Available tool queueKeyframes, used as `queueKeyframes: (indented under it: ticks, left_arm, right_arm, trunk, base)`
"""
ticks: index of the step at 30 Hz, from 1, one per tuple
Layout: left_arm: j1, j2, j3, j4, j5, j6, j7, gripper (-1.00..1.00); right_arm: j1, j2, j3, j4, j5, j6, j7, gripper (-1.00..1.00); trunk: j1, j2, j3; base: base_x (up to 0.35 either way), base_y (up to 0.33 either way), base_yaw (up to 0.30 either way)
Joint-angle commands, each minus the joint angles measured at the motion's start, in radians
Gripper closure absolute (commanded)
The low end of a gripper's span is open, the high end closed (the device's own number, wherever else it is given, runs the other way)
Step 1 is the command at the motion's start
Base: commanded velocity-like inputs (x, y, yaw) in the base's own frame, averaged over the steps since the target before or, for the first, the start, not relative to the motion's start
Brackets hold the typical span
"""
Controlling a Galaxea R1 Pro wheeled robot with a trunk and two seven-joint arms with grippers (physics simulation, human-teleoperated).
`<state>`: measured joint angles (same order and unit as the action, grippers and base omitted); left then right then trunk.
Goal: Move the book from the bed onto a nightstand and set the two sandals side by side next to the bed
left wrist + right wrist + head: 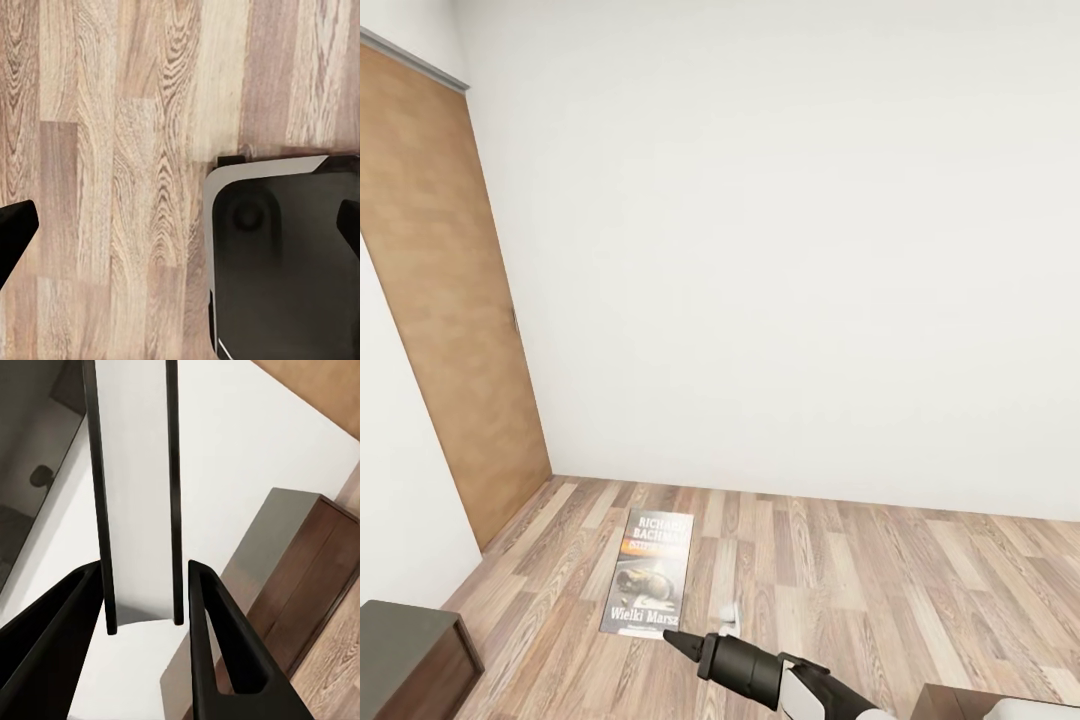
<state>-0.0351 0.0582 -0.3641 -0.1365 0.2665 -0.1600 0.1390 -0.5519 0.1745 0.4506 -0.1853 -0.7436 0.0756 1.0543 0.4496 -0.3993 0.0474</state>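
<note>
The book (650,575), greyish with an orange band and white lettering, hangs above the plank floor with my right gripper (675,640) shut on its lower edge. In the right wrist view the book (135,487) stands edge-on between the two black fingers (217,637). Beyond it is a dark-brown nightstand (300,577). That nightstand (410,660), with its glossy grey top, sits low on the left in the head view. My left gripper (180,225) is open over bare floor, nothing between its fingers. The sandals are out of view.
A brown wooden door (440,300) stands in the left wall, and a plain white wall (790,250) faces me. A dark-brown wooden corner (960,703) with a pale top shows at the lower right. The robot's dark base (285,262) lies under the left gripper.
</note>
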Motion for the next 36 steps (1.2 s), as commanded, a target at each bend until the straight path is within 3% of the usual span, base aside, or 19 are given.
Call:
queueKeyframes:
  ticks: [1,13,36]
  left_arm:
    - [0.000,0.000,-0.009,0.000,0.008,-0.003,0.004,-1.00]
    - [0.000,-0.001,-0.008,0.000,0.009,-0.003,0.004,-1.00]
    - [0.000,-0.001,-0.003,0.001,0.011,-0.003,0.004,-1.00]
  right_arm:
    - [-0.001,0.000,0.003,0.001,-0.009,0.008,0.002,1.00]
    - [0.002,0.000,0.005,0.004,-0.011,0.003,0.002,1.00]
    - [0.004,0.000,0.005,0.009,-0.014,0.003,-0.010,1.00]
  trunk:
    - [0.000,-0.001,0.000]
    - [0.000,-0.001,0.000]
    - [0.000,-0.001,0.000]
  base:
    - [0.000,0.000,0.000]
    - [0.152,0.000,0.000]
    - [0.313,0.000,0.000]
